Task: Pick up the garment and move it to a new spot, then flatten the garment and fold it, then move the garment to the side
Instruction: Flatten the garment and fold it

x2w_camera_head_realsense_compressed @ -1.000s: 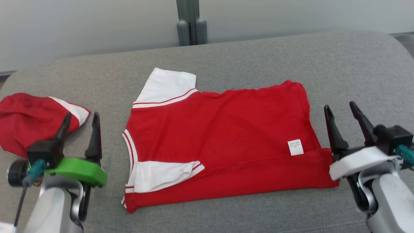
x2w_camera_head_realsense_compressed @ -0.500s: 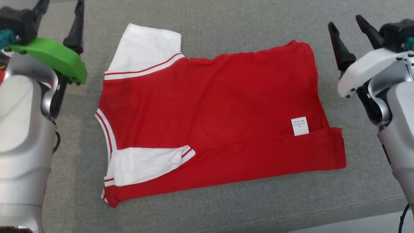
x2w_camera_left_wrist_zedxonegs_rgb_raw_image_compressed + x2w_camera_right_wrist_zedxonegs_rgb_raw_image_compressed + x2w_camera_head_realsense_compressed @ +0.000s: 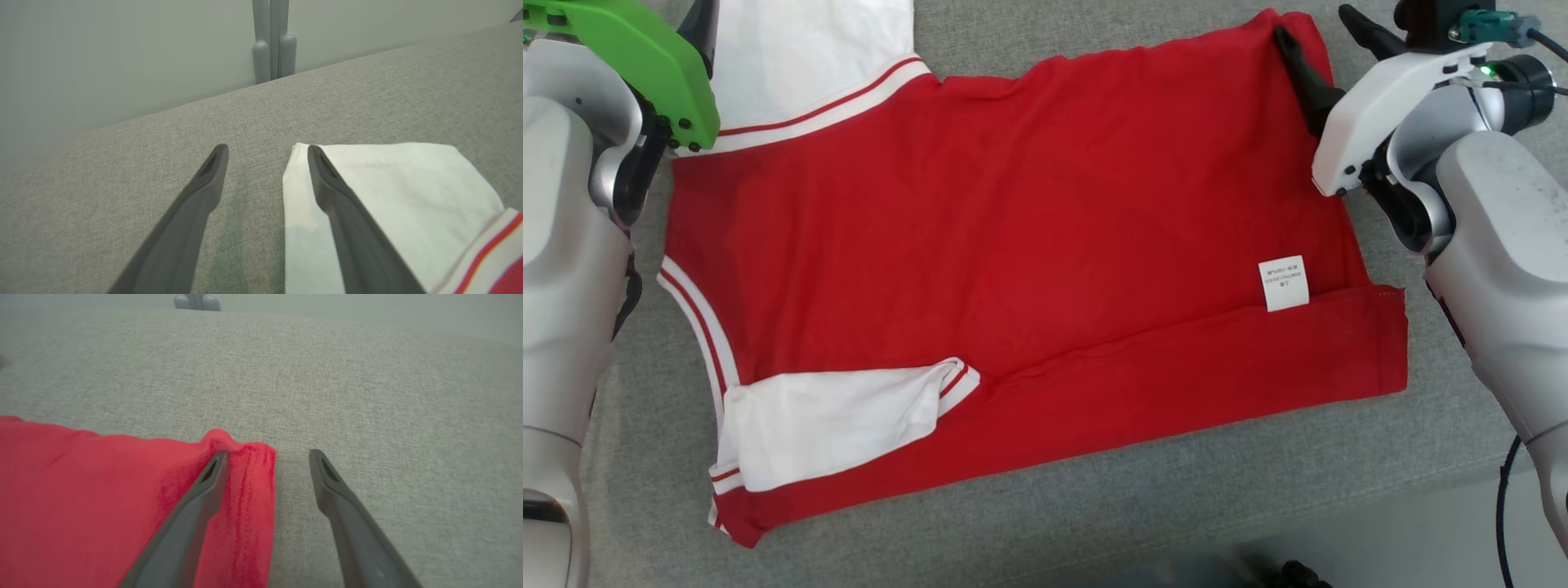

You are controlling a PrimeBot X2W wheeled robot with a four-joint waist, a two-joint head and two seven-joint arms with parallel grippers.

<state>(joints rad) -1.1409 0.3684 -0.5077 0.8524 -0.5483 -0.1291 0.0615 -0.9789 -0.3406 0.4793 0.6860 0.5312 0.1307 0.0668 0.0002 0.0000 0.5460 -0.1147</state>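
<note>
The garment [image 3: 1013,229], a red shirt with white sleeves, lies spread flat on the grey cushion [image 3: 1094,523]. Its near sleeve [image 3: 825,425] is folded inward, and a white label [image 3: 1283,282] shows near the hem. My left gripper [image 3: 267,151] is open at the far sleeve [image 3: 388,196], with one finger over the sleeve's edge and the other over bare cushion. My right gripper [image 3: 1327,37] is open at the far hem corner [image 3: 253,457], straddling its edge [image 3: 268,455]. Neither gripper holds anything.
The cushion's front edge runs along the bottom of the head view, with pale floor [image 3: 1380,547] below it. A grey post [image 3: 271,45] stands against the wall behind the cushion. A black cable [image 3: 1503,506] hangs by my right arm.
The head camera has tilted down and closer to the shirt. Both arms have reached forward to the shirt's far edge, left at the sleeve and right at the hem corner. Both stay open.
</note>
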